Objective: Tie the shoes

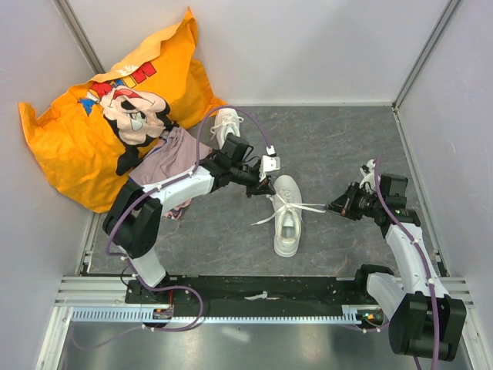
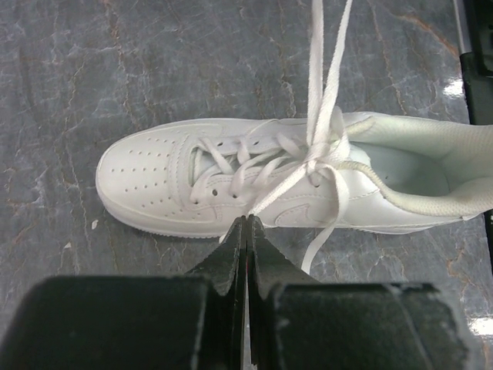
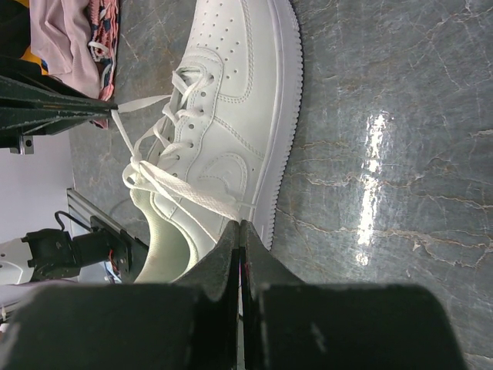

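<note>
Grey marbled mat [image 1: 339, 146] is boxed by white walls [image 1: 308, 46] on 3 sides, with a metal rail [image 1: 254, 289] along the near edge. The open room is right of and behind the centre shoe [image 1: 286, 223]; the left side is crowded by an orange cushion [image 1: 77, 139] and a pink garment [image 1: 173, 154]. 2 white shoes: the centre shoe lies mid-mat between the 2 arms, toe pointing away from the bases. The second shoe [image 1: 225, 123] sits further back, against the cushion's edge. The left gripper [image 1: 262, 186] is at the centre shoe's left side, fingers clenched on a lace [image 2: 281, 189] that runs from the half-tied crossing over the tongue. The right gripper [image 1: 334, 206] is to the shoe's right, fingers clamped on a lace loop [image 1: 308, 206], which is pulled taut. The cushion has a cartoon dog print plus coloured lettering too folded to read. The shoe side shows a curved stitched mark [image 3: 227, 166], with no readable text. Also 1 cushion and 1 garment.
</note>
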